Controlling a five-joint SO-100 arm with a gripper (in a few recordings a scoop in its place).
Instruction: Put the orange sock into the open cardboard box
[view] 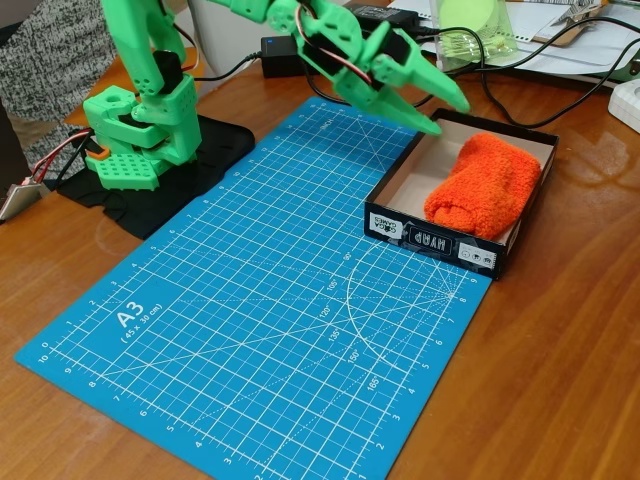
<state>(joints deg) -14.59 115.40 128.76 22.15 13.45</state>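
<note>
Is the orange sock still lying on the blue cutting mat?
No, the orange sock lies inside the open cardboard box, while the open claw hangs empty above the box's far-left corner.

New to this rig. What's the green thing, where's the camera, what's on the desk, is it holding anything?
The green thing is a small robot arm, bolted to a black base at the back left of a wooden table. Its working end is a two-finger pincer, which here hangs over the back left corner of the box with its fingers spread apart and nothing between them.

There is one picture, from a fixed camera standing in front of the table and looking down at an angle.

On the table lies a blue cutting mat. At the mat's right edge sits a shallow black box, pale inside. An orange sock lies inside it, so the job looks done. Cables and clutter sit behind.
</note>
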